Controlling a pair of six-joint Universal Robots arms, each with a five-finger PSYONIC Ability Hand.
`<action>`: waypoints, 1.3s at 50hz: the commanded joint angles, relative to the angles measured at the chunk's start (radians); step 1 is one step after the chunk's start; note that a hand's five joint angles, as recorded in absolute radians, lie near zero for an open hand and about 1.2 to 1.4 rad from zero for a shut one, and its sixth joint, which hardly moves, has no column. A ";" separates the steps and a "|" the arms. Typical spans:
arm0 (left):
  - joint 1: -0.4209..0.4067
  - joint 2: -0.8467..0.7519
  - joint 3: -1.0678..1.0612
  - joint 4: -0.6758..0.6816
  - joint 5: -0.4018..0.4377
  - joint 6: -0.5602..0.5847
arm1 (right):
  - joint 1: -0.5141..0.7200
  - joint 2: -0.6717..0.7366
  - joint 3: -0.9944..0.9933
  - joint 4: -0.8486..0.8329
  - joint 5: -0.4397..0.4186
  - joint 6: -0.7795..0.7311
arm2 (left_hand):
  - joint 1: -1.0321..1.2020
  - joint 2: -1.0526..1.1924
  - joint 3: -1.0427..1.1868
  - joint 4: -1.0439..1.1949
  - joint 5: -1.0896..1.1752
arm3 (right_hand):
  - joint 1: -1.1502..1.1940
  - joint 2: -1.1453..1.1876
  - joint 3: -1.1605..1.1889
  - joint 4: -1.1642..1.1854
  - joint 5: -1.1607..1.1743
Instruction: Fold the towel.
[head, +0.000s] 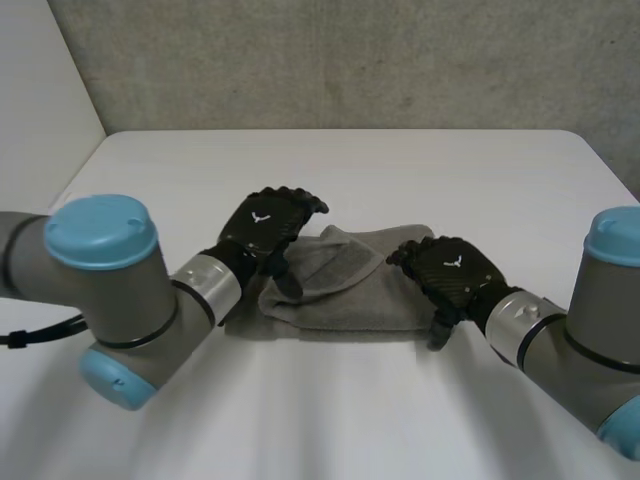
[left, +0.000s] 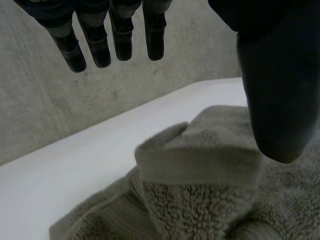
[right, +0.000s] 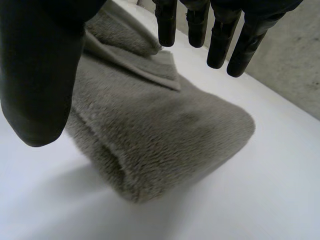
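Note:
A grey-brown towel (head: 345, 285) lies folded into a thick bundle in the middle of the white table (head: 400, 170). My left hand (head: 265, 225) hovers over the towel's left end, fingers straight and apart from the thumb, holding nothing. In the left wrist view the towel's (left: 200, 170) turned-over hem lies below the fingers (left: 117, 37), clear of them. My right hand (head: 447, 272) hangs over the towel's right end, open too. In the right wrist view the towel's rounded folded end (right: 165, 140) sits under the spread fingers (right: 220, 35) and thumb, untouched.
The table's far edge meets a grey wall (head: 350, 60). Bare tabletop surrounds the towel in front, behind and to both sides. My two forearms reach in from the near corners.

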 joint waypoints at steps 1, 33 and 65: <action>-0.009 -0.106 0.088 -0.007 -0.048 0.005 | 0.017 0.039 0.007 -0.045 0.003 -0.002 | -0.036 -0.020 -0.058 -0.066 -0.006 | -0.060 -0.073 -0.053 -0.076 -0.064; 0.156 0.084 -0.225 0.017 -0.308 0.186 | 0.004 0.079 -0.001 -0.078 0.011 -0.004 | -0.041 -0.026 -0.058 -0.066 -0.012 | -0.060 -0.073 -0.053 -0.076 -0.064; 0.103 0.160 -0.228 0.020 -0.311 0.115 | -0.098 0.115 0.060 -0.140 0.000 -0.120 | -0.050 -0.035 -0.058 -0.066 -0.021 | 1.162 1.149 -0.053 -0.076 1.158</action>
